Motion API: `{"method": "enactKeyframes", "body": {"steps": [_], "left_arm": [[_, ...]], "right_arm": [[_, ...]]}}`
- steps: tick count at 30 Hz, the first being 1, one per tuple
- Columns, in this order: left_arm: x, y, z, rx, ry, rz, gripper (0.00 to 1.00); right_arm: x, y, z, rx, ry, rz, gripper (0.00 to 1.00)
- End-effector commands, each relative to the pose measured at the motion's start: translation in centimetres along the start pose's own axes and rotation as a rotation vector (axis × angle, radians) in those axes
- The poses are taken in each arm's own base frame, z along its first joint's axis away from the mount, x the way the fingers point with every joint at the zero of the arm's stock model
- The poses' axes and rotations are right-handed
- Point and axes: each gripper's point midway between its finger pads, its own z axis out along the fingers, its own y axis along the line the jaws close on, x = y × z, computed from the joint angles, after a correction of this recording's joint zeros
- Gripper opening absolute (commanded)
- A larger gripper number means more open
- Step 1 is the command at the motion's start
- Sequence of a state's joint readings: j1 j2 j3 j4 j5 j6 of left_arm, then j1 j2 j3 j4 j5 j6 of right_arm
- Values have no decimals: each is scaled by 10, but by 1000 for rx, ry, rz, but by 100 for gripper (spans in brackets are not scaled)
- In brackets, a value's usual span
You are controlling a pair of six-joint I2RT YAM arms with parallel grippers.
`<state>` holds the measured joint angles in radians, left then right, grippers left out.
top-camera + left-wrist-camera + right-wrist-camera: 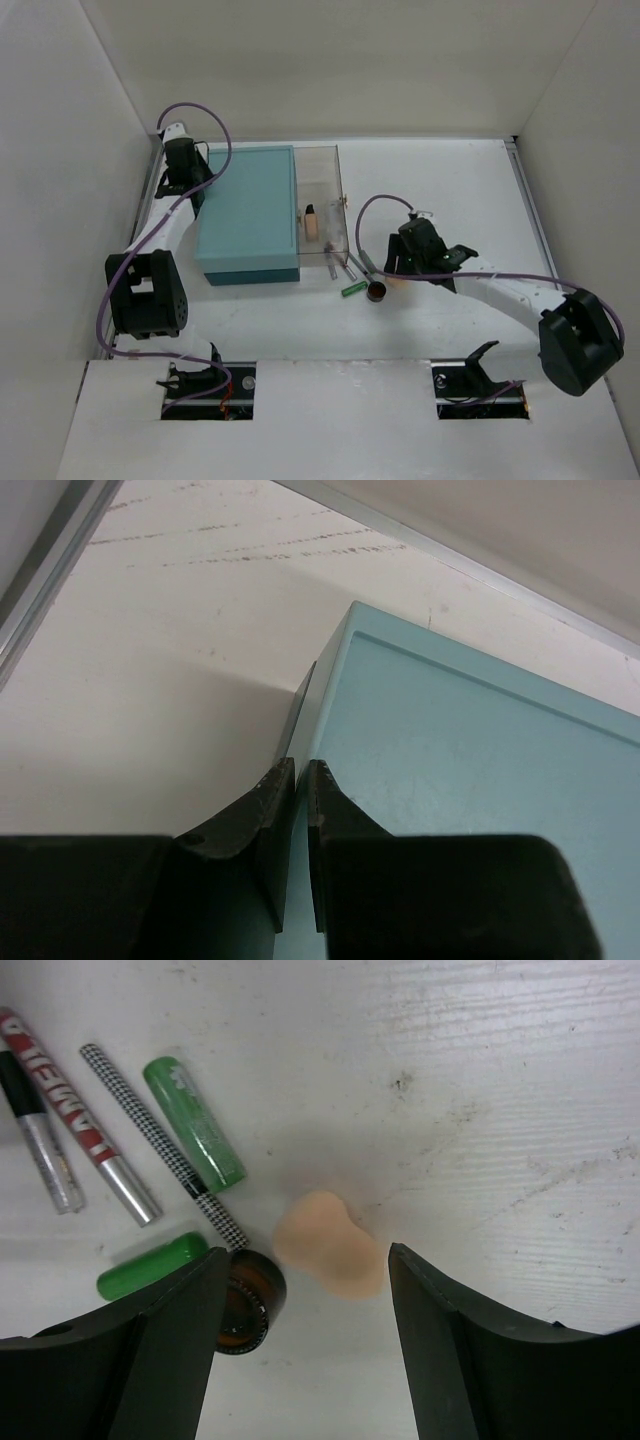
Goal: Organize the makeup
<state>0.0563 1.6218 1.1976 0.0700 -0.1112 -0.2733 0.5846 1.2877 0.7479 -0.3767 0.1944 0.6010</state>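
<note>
Though the top view is small, it shows the left gripper [186,160] at the far left corner of the teal box [248,215], a beige bottle [312,222] lying in the clear bin [335,170] beside the box, and the right gripper [402,268] low over loose makeup on the table [450,180]; the pencils there blur together. In the left wrist view the left gripper [299,772] has its jaws pressed shut at the box [460,760] corner, though whether they pinch its rim or nothing I cannot tell. In the right wrist view the right gripper [308,1256] stands wide open, holding nothing, its fingers astride the peach sponge [328,1246] without touching it. The round brown piece [247,1298] lies just beside the left finger, partly hidden behind it, so a closing jaw could catch or shove it, and the soft sponge may squirm out. Two green tubes [194,1123], a checked pencil [160,1135] and a red pencil [72,1110] lie to the left; the lower tube's ends are both in view.
</note>
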Motion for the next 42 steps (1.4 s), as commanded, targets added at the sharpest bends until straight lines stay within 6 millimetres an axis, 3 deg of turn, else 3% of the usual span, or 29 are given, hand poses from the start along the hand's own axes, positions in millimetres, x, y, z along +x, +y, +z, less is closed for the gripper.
{"method": "enactKeyframes", "body": {"steps": [1, 8, 13, 17, 18, 21, 26, 30, 33, 38, 42], "left_arm": [[71, 70, -14, -235, 249, 82, 0], [69, 61, -12, -184, 256, 83, 0], [74, 59, -10, -176, 266, 91, 0], [67, 54, -11, -164, 249, 94, 1], [63, 52, -11, -160, 240, 95, 2], [54, 50, -15, -154, 221, 92, 5], [44, 49, -22, -150, 201, 88, 11], [41, 50, -27, -157, 192, 87, 27], [35, 54, -32, -170, 187, 75, 37], [15, 53, -46, -170, 140, 63, 38], [-5, 44, -67, -158, 80, 61, 38]], "right_arm": [[0, 7, 7, -22, -23, 12, 70], [23, 8, 12, -46, 22, 10, 69], [23, 6, 19, -36, 9, 6, 61], [20, 9, 24, -41, 7, -6, 59], [20, 9, 26, -39, 11, -7, 55], [18, 11, 26, -37, 5, -12, 34], [13, 14, 21, -59, -11, -18, 24], [7, 13, 15, -58, -29, -18, 10], [-12, 23, -2, -101, -88, -24, 5], [-68, 51, -51, -204, -245, -39, 3], [-106, 91, -90, -318, -340, -74, 3]]}}
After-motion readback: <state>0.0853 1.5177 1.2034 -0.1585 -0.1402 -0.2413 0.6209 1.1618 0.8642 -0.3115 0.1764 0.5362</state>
